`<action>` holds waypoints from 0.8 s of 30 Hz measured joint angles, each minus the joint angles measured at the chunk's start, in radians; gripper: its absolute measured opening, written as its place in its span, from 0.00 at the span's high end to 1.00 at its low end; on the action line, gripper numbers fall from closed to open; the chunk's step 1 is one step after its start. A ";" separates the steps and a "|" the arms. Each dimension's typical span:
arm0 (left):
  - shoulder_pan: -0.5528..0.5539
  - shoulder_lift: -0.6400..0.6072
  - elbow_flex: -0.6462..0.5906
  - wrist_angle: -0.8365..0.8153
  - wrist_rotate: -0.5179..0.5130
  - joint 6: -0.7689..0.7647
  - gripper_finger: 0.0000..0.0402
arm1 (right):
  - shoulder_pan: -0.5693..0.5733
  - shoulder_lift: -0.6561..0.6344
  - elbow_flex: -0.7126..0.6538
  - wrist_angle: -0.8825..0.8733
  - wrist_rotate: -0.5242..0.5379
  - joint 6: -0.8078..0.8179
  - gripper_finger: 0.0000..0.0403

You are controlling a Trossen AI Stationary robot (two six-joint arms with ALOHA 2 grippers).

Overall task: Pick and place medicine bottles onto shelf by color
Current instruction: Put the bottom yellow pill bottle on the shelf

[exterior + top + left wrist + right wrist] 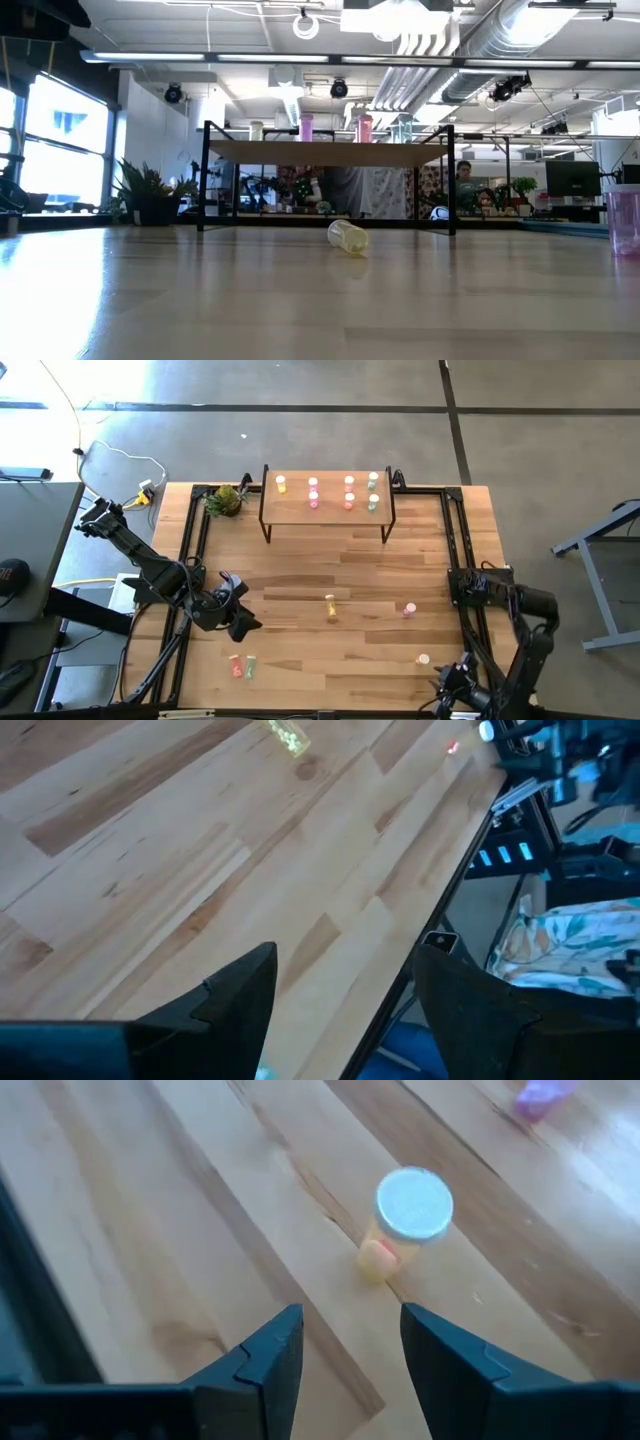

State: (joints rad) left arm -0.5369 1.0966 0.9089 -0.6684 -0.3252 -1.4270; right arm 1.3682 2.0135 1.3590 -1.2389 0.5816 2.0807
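The shelf [325, 512] stands at the table's far side with several medicine bottles on top: yellow [281, 484], pink [313, 492], red [349, 491] and green [373, 491]. On the table a yellow bottle [330, 607] lies on its side, and a pink one [409, 610] and an orange one [423, 659] stand upright. A red [236, 665] and a green bottle [251, 667] are near the front left. My right gripper [350, 1320] is open, just short of the orange bottle [405, 1220]. My left gripper [345, 955] is open over bare wood at the left.
A green potted plant [226, 500] sits left of the shelf. Black frame rails [458, 540] run along the table's sides. Open wood lies between the shelf and the loose bottles. In the low view a pink bottle [622, 220] stands at the right edge.
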 joint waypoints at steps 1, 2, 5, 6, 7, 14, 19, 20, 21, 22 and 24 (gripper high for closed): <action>0.000 0.000 0.000 0.004 0.000 -0.006 0.44 | 0.000 0.014 0.000 0.000 -0.001 0.016 0.60; 0.000 0.000 0.000 0.010 0.000 -0.010 0.44 | 0.000 0.024 0.000 0.000 -0.003 0.025 0.60; 0.000 0.000 0.000 0.029 0.000 -0.010 0.44 | -0.003 0.042 0.000 -0.001 -0.013 0.030 0.60; 0.000 0.000 0.000 0.032 0.000 -0.010 0.44 | -0.006 0.043 0.000 -0.004 -0.014 0.032 0.60; 0.000 0.000 0.000 0.038 0.000 -0.010 0.44 | -0.007 0.043 0.000 -0.007 -0.015 0.032 0.60; 0.000 0.000 0.000 0.045 0.000 -0.010 0.44 | -0.046 0.043 0.000 0.016 -0.016 0.051 0.59; 0.000 0.000 0.000 0.045 0.014 -0.004 0.44 | -0.081 0.043 0.000 0.080 -0.050 0.058 0.54; 0.000 0.000 0.000 0.045 0.021 0.006 0.44 | -0.083 0.043 0.000 0.080 -0.064 0.070 0.52; 0.000 0.000 0.000 0.045 0.030 0.018 0.44 | -0.082 0.043 0.000 0.079 -0.071 0.080 0.50; 0.000 0.000 0.000 0.045 0.039 0.028 0.44 | -0.081 0.043 0.000 0.077 -0.076 0.084 0.49; 0.000 0.000 0.000 0.045 0.050 0.041 0.44 | -0.078 0.043 0.000 0.062 -0.068 0.085 0.46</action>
State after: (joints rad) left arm -0.5369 1.0966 0.9089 -0.6239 -0.2750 -1.3864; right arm 1.2906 2.0563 1.3590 -1.1769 0.5132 2.1653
